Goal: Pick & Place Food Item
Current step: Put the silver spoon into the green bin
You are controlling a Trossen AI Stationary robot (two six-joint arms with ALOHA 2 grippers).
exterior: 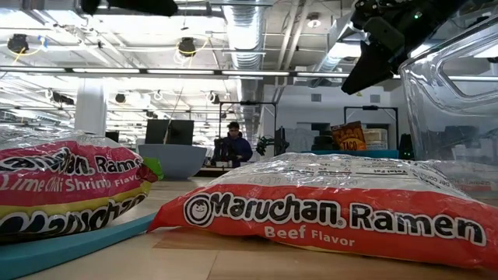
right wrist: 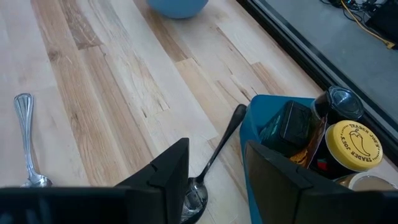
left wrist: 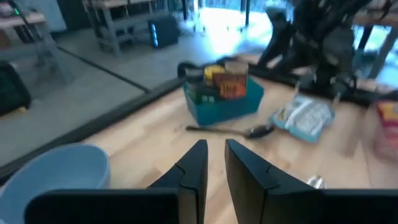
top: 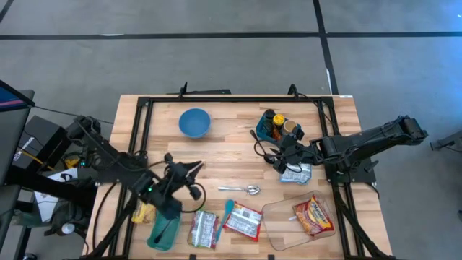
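Note:
Ramen packets lie flat near the table's front edge: one (top: 204, 229), and a red one (top: 243, 222); a red and yellow snack bag is in a clear container (top: 310, 217). In the low view they show as Lime Chili Shrimp (exterior: 62, 187) and Beef Flavor (exterior: 334, 210). A white and blue packet (top: 296, 173) lies right of centre. My left gripper (top: 191, 172) is open a little and empty above the table's left centre (left wrist: 216, 162). My right gripper (top: 278, 153) is open and empty, hovering over a black spoon (right wrist: 217, 149) beside the blue bin (right wrist: 273, 124).
A blue bowl (top: 194, 122) stands at the back. The blue bin (top: 278, 126) holds bottles and jars. A metal spoon (top: 245, 190) lies mid-table. A teal item (top: 164, 231) and a yellow one (top: 144, 213) lie front left. A person (exterior: 231, 146) stands far behind the table.

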